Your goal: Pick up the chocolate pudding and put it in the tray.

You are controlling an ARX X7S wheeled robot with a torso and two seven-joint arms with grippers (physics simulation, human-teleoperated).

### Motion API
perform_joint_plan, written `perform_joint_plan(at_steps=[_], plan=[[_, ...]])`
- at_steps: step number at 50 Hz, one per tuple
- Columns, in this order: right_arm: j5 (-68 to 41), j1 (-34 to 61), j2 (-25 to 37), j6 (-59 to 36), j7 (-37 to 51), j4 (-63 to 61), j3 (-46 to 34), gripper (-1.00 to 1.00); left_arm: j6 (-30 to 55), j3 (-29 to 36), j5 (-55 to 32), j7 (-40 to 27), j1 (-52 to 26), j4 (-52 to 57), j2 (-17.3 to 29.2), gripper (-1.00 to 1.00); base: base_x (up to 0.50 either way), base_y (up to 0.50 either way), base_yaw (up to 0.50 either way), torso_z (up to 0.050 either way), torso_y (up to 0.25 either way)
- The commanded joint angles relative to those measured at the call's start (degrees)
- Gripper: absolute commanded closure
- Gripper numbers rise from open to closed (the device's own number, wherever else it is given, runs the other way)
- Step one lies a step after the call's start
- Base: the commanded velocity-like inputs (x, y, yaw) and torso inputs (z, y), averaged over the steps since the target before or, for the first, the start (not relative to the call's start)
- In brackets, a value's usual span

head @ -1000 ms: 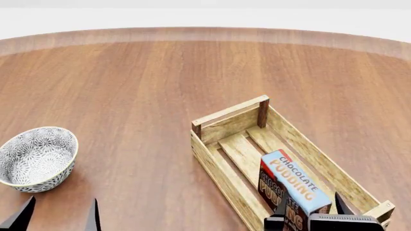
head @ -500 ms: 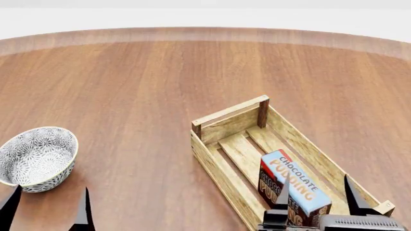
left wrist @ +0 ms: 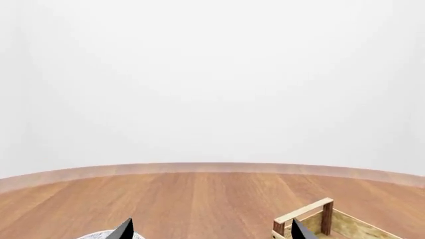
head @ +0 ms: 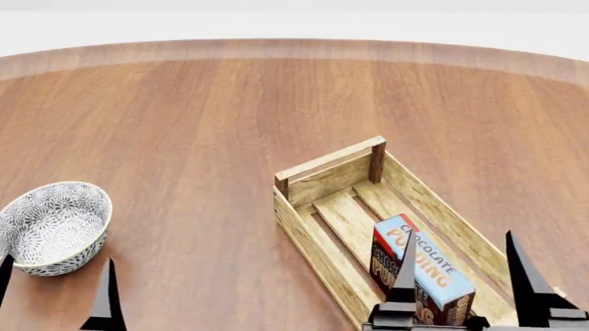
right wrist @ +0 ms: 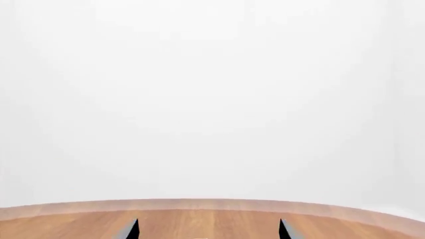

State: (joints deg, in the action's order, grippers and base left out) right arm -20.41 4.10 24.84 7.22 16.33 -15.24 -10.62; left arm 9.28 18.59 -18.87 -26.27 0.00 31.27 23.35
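The chocolate pudding (head: 436,270), a brown carton with a light blue top, lies inside the light-wood slatted tray (head: 330,161) near its front end. My right gripper (head: 460,272) is open above it, its two dark fingers spread wide; one finger crosses in front of the carton without holding it. The right wrist view shows the right gripper (right wrist: 208,230) with only table between its tips. My left gripper (head: 55,281) is open with nothing in it at the front left, beside the bowl. In the left wrist view mostly bare table lies between the left gripper's fingers, with the tray's far corner (left wrist: 312,218) by the right finger.
A grey-white patterned bowl (head: 54,224) stands at the front left of the round wooden table (head: 230,117); its rim (left wrist: 99,235) just shows in the left wrist view. The table's curved far edge (head: 294,48) meets a white background.
The right gripper's fingers have spread wider and risen in the head view. The carton has stayed in the tray. The left gripper has shifted left and risen a little.
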Motion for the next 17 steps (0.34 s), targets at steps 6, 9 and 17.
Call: perform_joint_plan(at_steps=[6,9,17], plan=[[1.71,-2.41,1.94,-1.6,2.38,-8.09,0.41,-1.0,1.5,-0.37,-0.72,-0.84,0.12,3.67,1.1,-1.0,0.0,0.0,0.0,0.0,0.0],[2.08,-2.59,1.97,-1.66,2.94,-9.05,0.6,-1.0,1.83,-0.47,-0.76,-1.1,-0.07,4.34,1.21,-1.0,0.0,0.0,0.0,0.0,0.0],[2.27,-2.95,1.94,-1.6,3.47,-10.57,0.57,-1.0,1.74,-0.67,-0.91,-1.29,0.17,5.49,1.63,-1.0,0.0,0.0,0.0,0.0,0.0]])
